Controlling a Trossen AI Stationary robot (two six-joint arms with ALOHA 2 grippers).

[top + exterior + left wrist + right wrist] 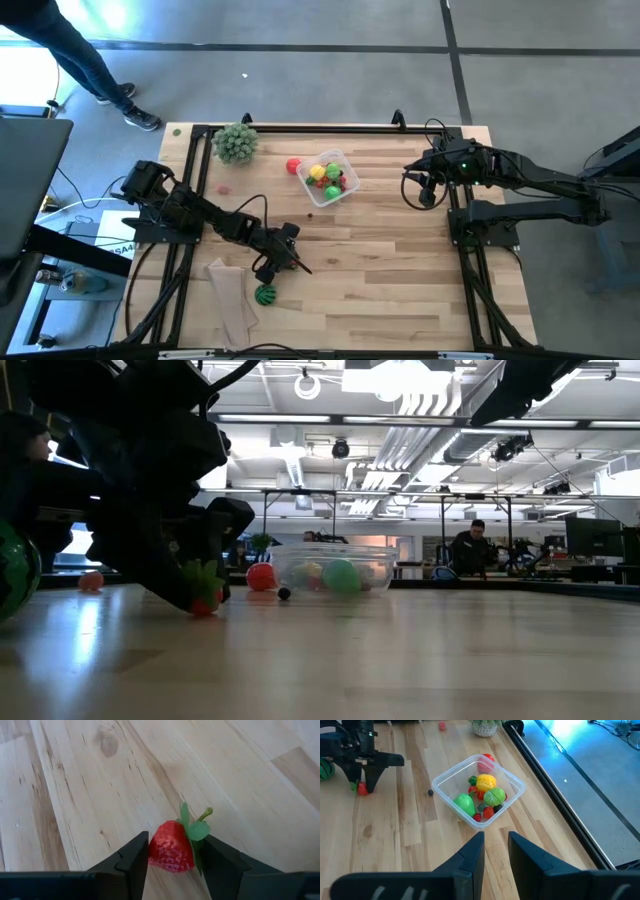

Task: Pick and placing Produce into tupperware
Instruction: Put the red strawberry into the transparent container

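Left end effector [172, 862] pinching bumpy red strawberry [171, 846], wood-grain table [75, 795]

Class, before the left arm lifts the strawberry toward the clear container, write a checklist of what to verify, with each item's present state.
1. Strawberry sits between the left gripper fingers: ok.
2. Fingers firmly clamped on it: cannot tell.
3. Strawberry off the table: not ok, it rests on the wood.
4. Tupperware upright, with room: ok.
5. Right gripper away from the tupperware: ok, it hovers apart.
6. Tiny dark berry beside the tupperware still outside: not ok.
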